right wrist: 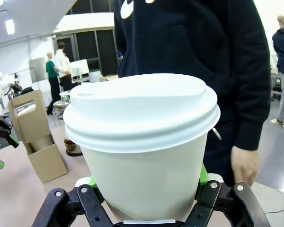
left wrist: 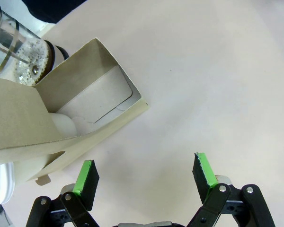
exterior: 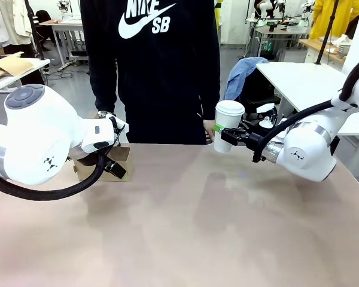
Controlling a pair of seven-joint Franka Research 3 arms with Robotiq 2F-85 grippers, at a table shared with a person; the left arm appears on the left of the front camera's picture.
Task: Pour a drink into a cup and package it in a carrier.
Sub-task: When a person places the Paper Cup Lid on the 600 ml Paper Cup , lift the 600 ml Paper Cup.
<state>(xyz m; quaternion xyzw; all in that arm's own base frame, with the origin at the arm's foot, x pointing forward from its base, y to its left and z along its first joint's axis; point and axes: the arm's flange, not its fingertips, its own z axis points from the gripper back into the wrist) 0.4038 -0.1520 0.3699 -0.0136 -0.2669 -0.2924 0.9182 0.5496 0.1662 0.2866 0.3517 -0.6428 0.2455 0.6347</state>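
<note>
1. The right gripper (exterior: pixel 226 136) is gripping the lidded white paper cup (exterior: pixel 229 116) upright near the table's (exterior: pixel 197 227) far edge.
2. The left gripper (left wrist: pixel 146 174) is gaping wide, empty, just beside the cardboard carrier (left wrist: pixel 90 101) standing at the table's left.

A big open lab hall: white counters (exterior: pixel 299 82) on a grey floor (exterior: pixel 72 89), strip lights (right wrist: pixel 9 26) overhead, people (right wrist: pixel 62 61) standing about.

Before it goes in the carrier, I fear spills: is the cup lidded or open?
Lidded. A white sip lid caps the cup, which the right gripper holds upright.
</note>
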